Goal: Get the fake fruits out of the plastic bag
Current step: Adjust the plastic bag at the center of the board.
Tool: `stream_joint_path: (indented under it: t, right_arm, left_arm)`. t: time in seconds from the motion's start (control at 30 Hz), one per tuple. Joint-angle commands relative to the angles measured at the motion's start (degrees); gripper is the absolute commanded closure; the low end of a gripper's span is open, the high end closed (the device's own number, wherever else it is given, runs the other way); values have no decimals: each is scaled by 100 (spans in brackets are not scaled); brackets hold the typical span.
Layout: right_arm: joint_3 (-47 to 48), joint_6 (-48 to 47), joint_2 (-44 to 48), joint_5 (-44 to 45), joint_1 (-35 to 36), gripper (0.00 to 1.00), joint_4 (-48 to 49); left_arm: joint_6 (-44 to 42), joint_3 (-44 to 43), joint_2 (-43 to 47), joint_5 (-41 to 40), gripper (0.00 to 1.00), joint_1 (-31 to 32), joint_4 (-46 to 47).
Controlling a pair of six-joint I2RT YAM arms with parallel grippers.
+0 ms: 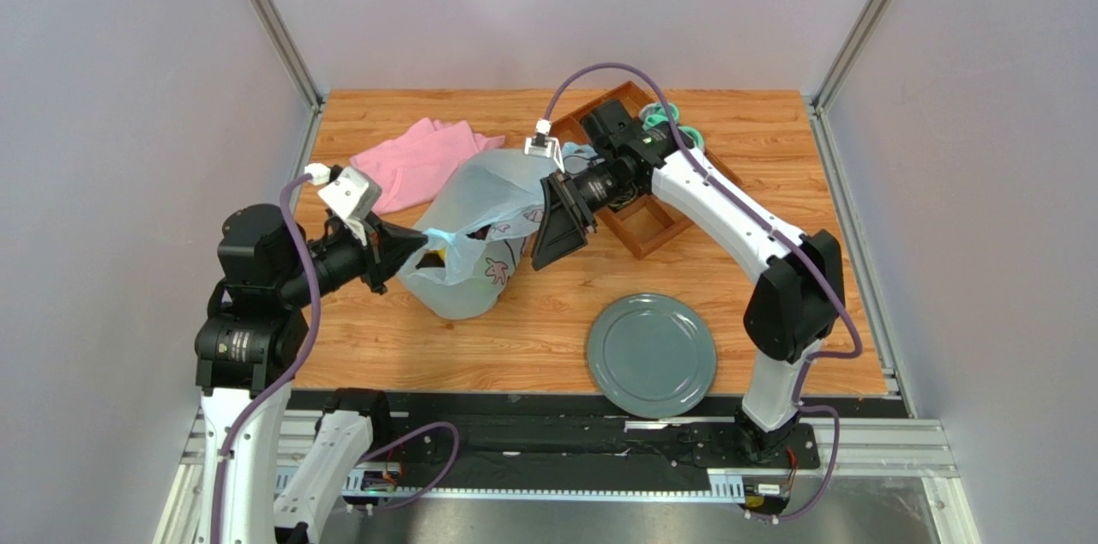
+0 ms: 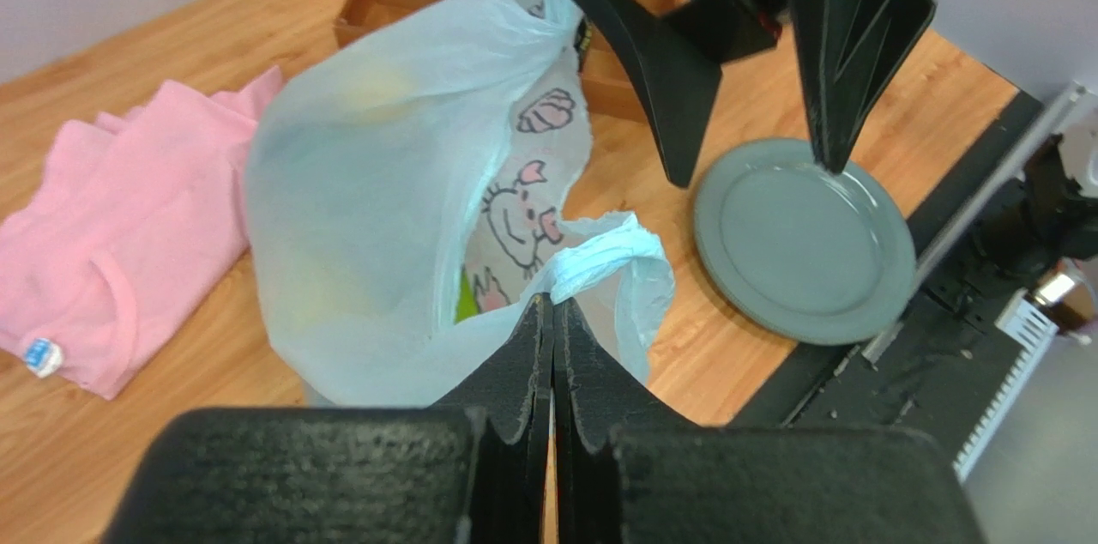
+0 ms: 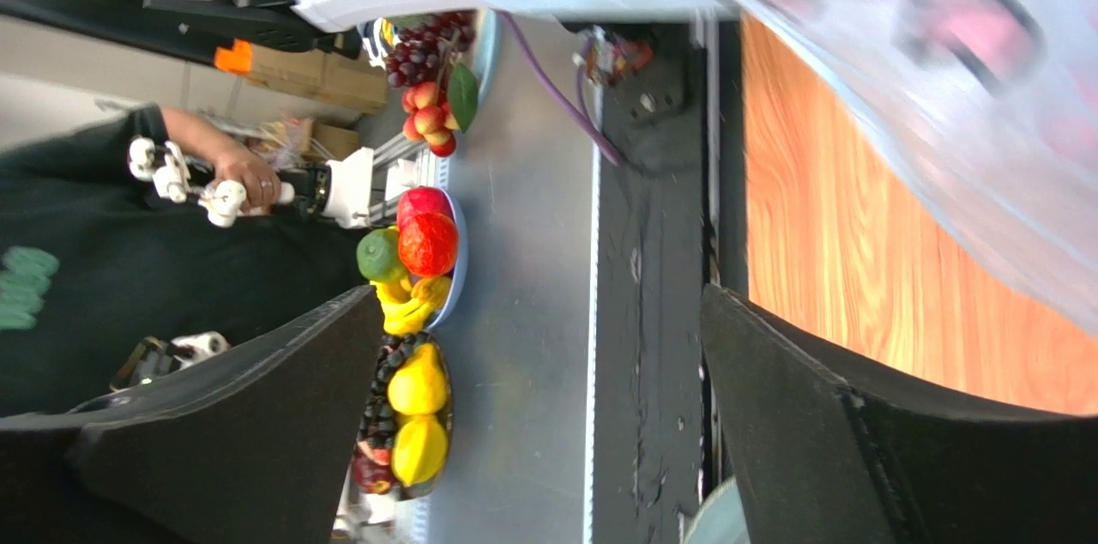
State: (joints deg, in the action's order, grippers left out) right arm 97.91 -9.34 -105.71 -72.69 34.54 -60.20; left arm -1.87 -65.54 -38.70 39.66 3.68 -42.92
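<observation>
I see the bench [image 1: 554,325] with both arms bent low over it. The right arm reaches left, the right end effector [image 1: 552,225] spread wide and empty just beside the plastic bag [image 1: 474,216]. The left end effector [image 2: 552,312] is clenched on the bag's bunched handle. The fruits [image 2: 374,83] show yellow and green through the film, inside it.

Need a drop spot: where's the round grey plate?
Top view: the round grey plate lies at the wooden table's near edge, right of centre, beside the right arm.
</observation>
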Motion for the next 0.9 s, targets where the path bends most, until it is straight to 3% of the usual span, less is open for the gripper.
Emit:
stream_joint_path:
  t: [0.0, 0.13, 0.23, 0.37, 0.57, 0.73, 0.87]
  right_arm:
    - [396, 896, 464, -194, 237, 11, 753]
    - [395, 1654, 350, 342, 246, 21, 1905]
    - [640, 1472, 87, 1622, 395, 30, 1829]
    - [1291, 1285, -283, 2451, 545, 35, 1713]
    - [1355, 1120, -372, 2812, 632, 47, 1731]
    - [118, 1048, 68, 2944, 755, 58, 2537]
    - [-211, 1145, 112, 3084, 974, 64, 2848]
  left_arm:
    - [-760, -328, -41, 735, 100, 10, -1022]
    - [-1560, -319, -444, 1482, 100, 10, -1789]
    - [-2176, -267, -752, 1554, 100, 27, -2273]
    - [-2975, -223, -903, 1220, 100, 123, -2861]
    - [-2802, -618, -1026, 315, 100, 221, -2942]
    - [-2397, -1013, -1026, -72, 100, 221, -2968]
    - [-2555, -1040, -885, -160, 100, 221, -3003]
